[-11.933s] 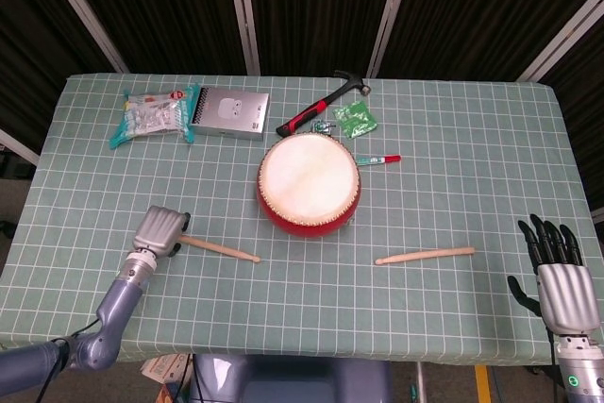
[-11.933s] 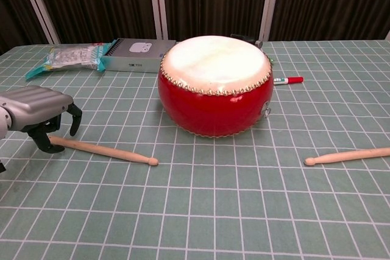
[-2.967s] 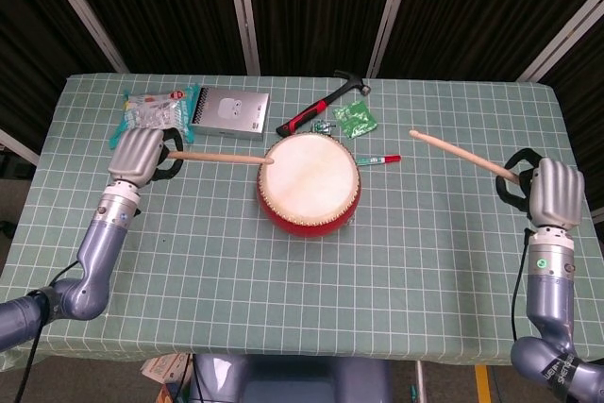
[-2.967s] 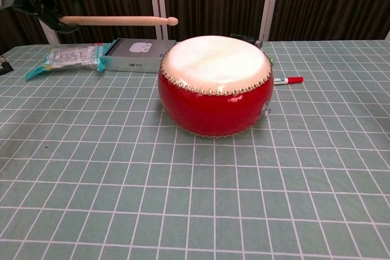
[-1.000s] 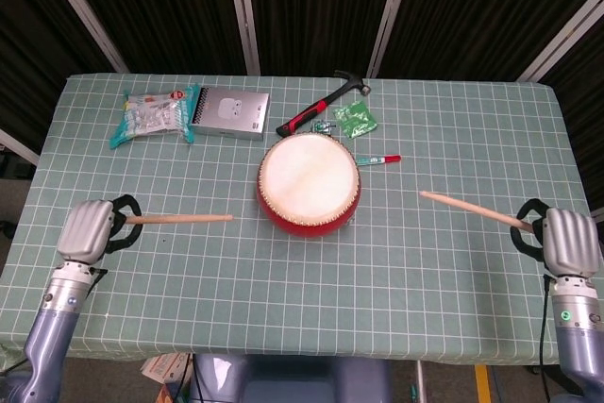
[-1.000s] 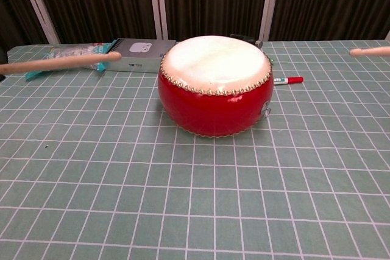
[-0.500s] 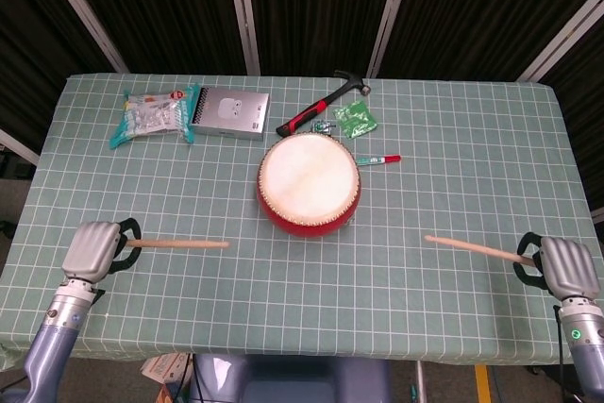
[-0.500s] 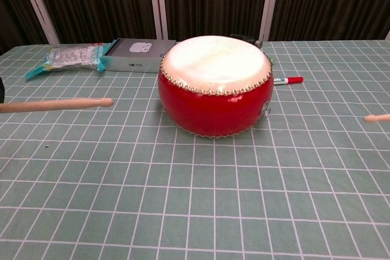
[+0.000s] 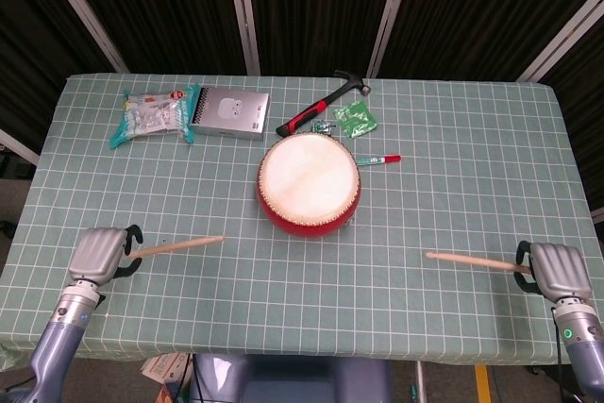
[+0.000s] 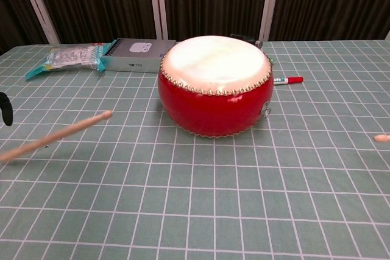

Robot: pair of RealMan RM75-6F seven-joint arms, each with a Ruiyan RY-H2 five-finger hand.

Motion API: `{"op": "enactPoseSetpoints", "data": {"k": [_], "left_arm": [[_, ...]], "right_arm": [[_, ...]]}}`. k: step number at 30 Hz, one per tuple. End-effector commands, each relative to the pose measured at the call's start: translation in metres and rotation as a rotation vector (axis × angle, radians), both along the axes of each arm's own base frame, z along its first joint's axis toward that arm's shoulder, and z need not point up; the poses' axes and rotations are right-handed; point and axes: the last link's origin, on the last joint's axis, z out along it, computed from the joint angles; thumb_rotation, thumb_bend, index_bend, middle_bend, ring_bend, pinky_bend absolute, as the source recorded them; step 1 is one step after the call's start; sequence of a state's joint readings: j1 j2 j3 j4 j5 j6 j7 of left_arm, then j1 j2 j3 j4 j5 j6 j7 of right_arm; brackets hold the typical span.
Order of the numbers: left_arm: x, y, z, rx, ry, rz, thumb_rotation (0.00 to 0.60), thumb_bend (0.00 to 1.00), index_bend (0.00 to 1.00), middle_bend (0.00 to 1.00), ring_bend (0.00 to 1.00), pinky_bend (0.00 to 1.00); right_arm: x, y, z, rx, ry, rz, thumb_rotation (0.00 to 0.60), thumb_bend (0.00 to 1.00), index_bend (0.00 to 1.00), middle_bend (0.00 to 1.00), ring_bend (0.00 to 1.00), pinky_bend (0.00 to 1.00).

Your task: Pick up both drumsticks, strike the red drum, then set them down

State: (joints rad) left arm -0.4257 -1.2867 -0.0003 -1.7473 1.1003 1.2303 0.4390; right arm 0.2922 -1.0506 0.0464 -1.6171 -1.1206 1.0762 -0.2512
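The red drum (image 9: 309,184) (image 10: 214,85) with its pale skin stands in the middle of the table. My left hand (image 9: 98,254) is low at the front left edge and grips one wooden drumstick (image 9: 177,246) (image 10: 56,136), whose tip points right toward the drum. At the front right edge my right hand (image 9: 558,272) grips the other drumstick (image 9: 470,260), pointing left. Only that stick's tip (image 10: 382,139) shows in the chest view. Both sticks are low, close to the tablecloth; the right one is held just above it, and the left one's tip is clear of it, but whether the left one's handle end touches it I cannot tell.
Behind the drum lie a hammer (image 9: 321,103), a green packet (image 9: 356,121), a red marker (image 9: 380,159), a grey box (image 9: 230,112) and a clear plastic bag (image 9: 151,113). The checked green tablecloth (image 9: 311,280) covers the table.
Both hands have sunk lower and nearer the table's front edge. The left stick's handle end has dropped, so the stick now slopes; the right stick has sunk slightly further.
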Motion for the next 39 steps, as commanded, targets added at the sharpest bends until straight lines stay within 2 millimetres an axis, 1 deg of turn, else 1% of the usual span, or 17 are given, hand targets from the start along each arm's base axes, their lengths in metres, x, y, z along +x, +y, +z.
{"op": "enactPoseSetpoints", "data": {"k": [1, 3, 7, 13, 15, 16, 18, 20, 23, 25, 27, 29, 32, 35, 39], "left_arm": [[0.001, 0.001, -0.002, -0.005, -0.003, 0.006, 0.600, 0.21, 0.35, 0.39, 0.44, 0.54], [0.003, 0.003, -0.003, -0.008, -0.004, 0.003, 0.600, 0.20, 0.33, 0.37, 0.42, 0.52], [0.008, 0.006, -0.007, -0.018, -0.003, -0.005, 0.600, 0.17, 0.30, 0.31, 0.34, 0.46], [0.007, 0.004, -0.007, -0.028, -0.003, -0.007, 0.600, 0.13, 0.25, 0.23, 0.25, 0.37], [0.008, 0.003, -0.006, -0.030, -0.010, -0.010, 0.600, 0.11, 0.23, 0.20, 0.22, 0.35], [0.009, 0.002, -0.005, -0.031, -0.017, -0.010, 0.600, 0.10, 0.22, 0.16, 0.20, 0.33], [0.010, 0.001, -0.004, -0.030, -0.023, -0.014, 0.600, 0.08, 0.19, 0.11, 0.16, 0.30], [0.014, -0.001, -0.001, -0.021, -0.045, -0.023, 0.600, 0.07, 0.16, 0.05, 0.13, 0.28], [0.018, -0.004, 0.009, 0.013, -0.079, -0.050, 0.600, 0.05, 0.10, 0.00, 0.07, 0.23], [0.019, -0.007, 0.016, 0.046, -0.092, -0.080, 0.600, 0.04, 0.07, 0.00, 0.04, 0.19], [0.020, -0.012, 0.023, 0.080, -0.105, -0.117, 0.600, 0.03, 0.03, 0.00, 0.02, 0.14], [0.019, -0.017, 0.029, 0.105, -0.114, -0.146, 0.600, 0.01, 0.01, 0.00, 0.00, 0.11], [0.013, -0.027, 0.038, 0.139, -0.103, -0.172, 0.600, 0.00, 0.00, 0.00, 0.00, 0.06], [0.004, -0.038, 0.046, 0.166, -0.105, -0.165, 0.600, 0.00, 0.00, 0.00, 0.00, 0.01], [-0.007, -0.053, 0.055, 0.186, -0.105, -0.139, 0.600, 0.00, 0.00, 0.00, 0.00, 0.01]], "right_arm": [[-0.002, -0.001, -0.002, 0.014, 0.033, -0.011, 0.600, 0.59, 0.55, 0.59, 0.67, 0.51], [-0.003, -0.001, -0.004, 0.020, 0.049, -0.019, 0.600, 0.57, 0.51, 0.54, 0.61, 0.47], [-0.002, -0.001, -0.006, 0.038, 0.077, -0.028, 0.600, 0.54, 0.48, 0.50, 0.55, 0.42], [-0.002, 0.001, -0.008, 0.067, 0.099, -0.043, 0.600, 0.48, 0.39, 0.43, 0.47, 0.32], [-0.002, 0.002, -0.009, 0.077, 0.105, -0.048, 0.600, 0.45, 0.34, 0.40, 0.44, 0.29], [-0.002, 0.002, -0.009, 0.081, 0.107, -0.051, 0.600, 0.43, 0.32, 0.39, 0.43, 0.28], [-0.002, 0.003, -0.010, 0.086, 0.110, -0.055, 0.600, 0.41, 0.25, 0.34, 0.37, 0.25], [0.000, 0.003, -0.008, 0.075, 0.109, -0.055, 0.600, 0.40, 0.21, 0.30, 0.33, 0.23], [0.006, 0.003, -0.003, 0.033, 0.077, -0.043, 0.600, 0.40, 0.14, 0.24, 0.27, 0.21], [0.010, 0.004, 0.002, -0.003, 0.052, -0.026, 0.600, 0.39, 0.08, 0.19, 0.23, 0.20], [0.015, 0.005, 0.008, -0.057, 0.018, 0.004, 0.600, 0.37, 0.02, 0.12, 0.16, 0.17], [0.019, 0.009, 0.014, -0.111, -0.013, 0.039, 0.600, 0.35, 0.00, 0.07, 0.12, 0.15], [0.024, 0.018, 0.022, -0.181, -0.062, 0.084, 0.600, 0.32, 0.00, 0.01, 0.07, 0.12], [0.029, 0.030, 0.026, -0.239, -0.110, 0.128, 0.600, 0.29, 0.00, 0.00, 0.03, 0.09], [0.030, 0.048, 0.025, -0.298, -0.132, 0.201, 0.600, 0.28, 0.00, 0.00, 0.01, 0.09]]}}
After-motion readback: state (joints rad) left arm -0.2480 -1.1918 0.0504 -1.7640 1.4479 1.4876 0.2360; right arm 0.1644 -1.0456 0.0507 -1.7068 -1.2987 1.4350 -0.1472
